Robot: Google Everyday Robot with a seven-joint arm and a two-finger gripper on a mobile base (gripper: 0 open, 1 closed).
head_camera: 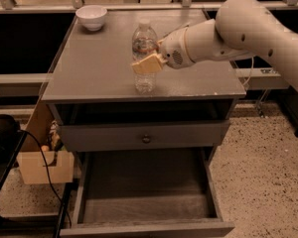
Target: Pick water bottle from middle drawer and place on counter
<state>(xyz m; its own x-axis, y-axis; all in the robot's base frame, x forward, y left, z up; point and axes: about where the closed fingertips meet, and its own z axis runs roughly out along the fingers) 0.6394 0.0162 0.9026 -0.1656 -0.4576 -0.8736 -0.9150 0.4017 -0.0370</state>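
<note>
The water bottle (143, 81), clear with a white cap, stands upright on the counter (89, 68) near its middle front. My gripper (148, 63) reaches in from the right, and its tan fingers (145, 65) are closed around the bottle's middle. The bottle's base is at the counter surface. The middle drawer (144, 185) is pulled out below, and its bare grey floor holds nothing.
A white bowl (91, 17) sits at the counter's back left corner. A closed drawer front with a small round knob (146, 139) is above the open drawer. A cardboard box (39, 165) and a black cable (49, 177) are on the floor at the left.
</note>
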